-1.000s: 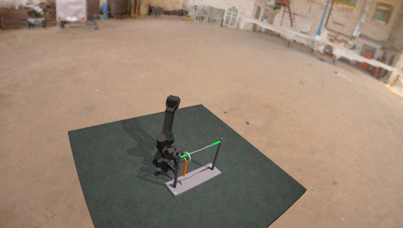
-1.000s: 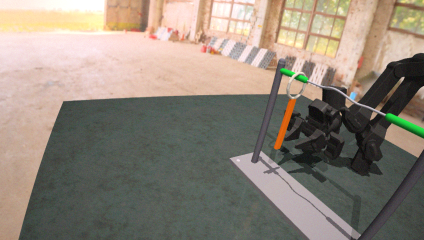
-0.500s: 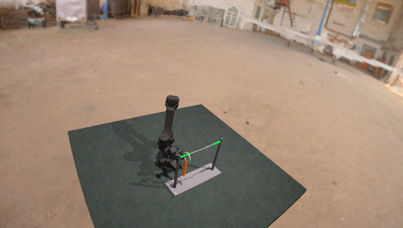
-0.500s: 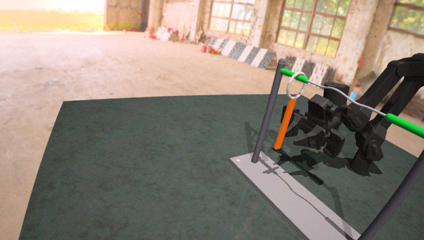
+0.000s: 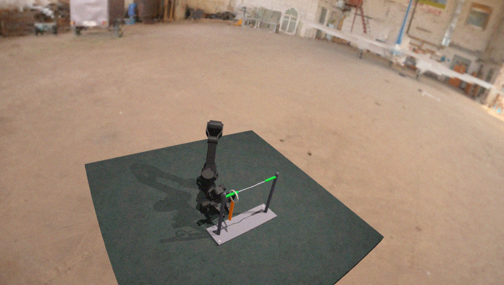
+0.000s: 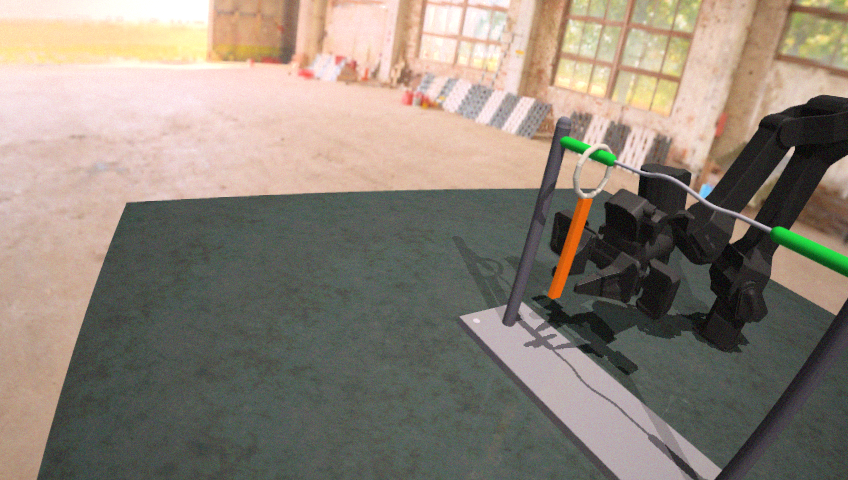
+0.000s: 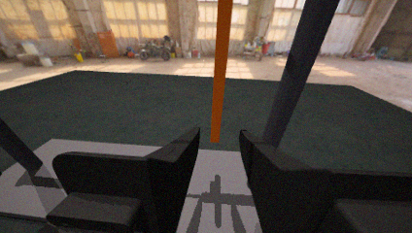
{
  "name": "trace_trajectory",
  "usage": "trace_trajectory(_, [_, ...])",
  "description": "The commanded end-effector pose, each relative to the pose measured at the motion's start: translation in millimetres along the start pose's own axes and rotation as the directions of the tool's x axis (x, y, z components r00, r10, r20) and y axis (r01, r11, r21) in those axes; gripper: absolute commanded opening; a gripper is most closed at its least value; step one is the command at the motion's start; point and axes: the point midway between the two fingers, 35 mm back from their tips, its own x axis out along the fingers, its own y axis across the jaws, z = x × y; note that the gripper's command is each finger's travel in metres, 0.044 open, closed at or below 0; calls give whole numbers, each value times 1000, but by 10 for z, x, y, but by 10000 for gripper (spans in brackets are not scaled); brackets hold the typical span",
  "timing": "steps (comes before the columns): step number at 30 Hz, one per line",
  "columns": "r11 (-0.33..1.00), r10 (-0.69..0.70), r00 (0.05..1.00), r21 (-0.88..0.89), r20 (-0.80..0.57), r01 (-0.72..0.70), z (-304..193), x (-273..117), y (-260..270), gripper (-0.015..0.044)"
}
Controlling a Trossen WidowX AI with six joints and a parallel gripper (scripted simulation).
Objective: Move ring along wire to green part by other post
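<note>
The off-white ring point(image 5: 237, 198) point(image 6: 576, 177) hangs around the green wire part point(image 5: 229, 195) point(image 6: 570, 143) beside one post point(image 5: 221, 215) point(image 6: 538, 220) point(image 7: 306, 58). Its orange handle point(image 5: 230, 211) point(image 6: 571, 249) point(image 7: 221, 63) points down, its lower end free above the base. My gripper point(image 6: 566, 280) point(image 7: 220, 133) is open, low on the arm's side of the wire. In the wrist view the handle's lower end shows in the gap between the fingertips, with space on both sides. Nothing is gripped. In the top view the fingers are partly hidden.
The thin grey wire point(image 5: 251, 186) point(image 6: 696, 196) runs to the other green part point(image 5: 270, 179) point(image 6: 809, 246) at the far post point(image 5: 271, 194) point(image 6: 791, 398) point(image 7: 17, 146). Both posts stand on a pale base plate point(image 5: 247, 221) point(image 6: 565, 386). The ring's post rises just beyond the right finger in the wrist view.
</note>
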Motion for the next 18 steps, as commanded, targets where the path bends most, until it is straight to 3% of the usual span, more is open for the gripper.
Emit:
trace_trajectory(1, [1000, -1, 1000, 0, 4, 1, 19, 71, -7, 160])
trace_trajectory(18, [1000, -1, 1000, 1, 7, 1, 14, 333, 5, 160])
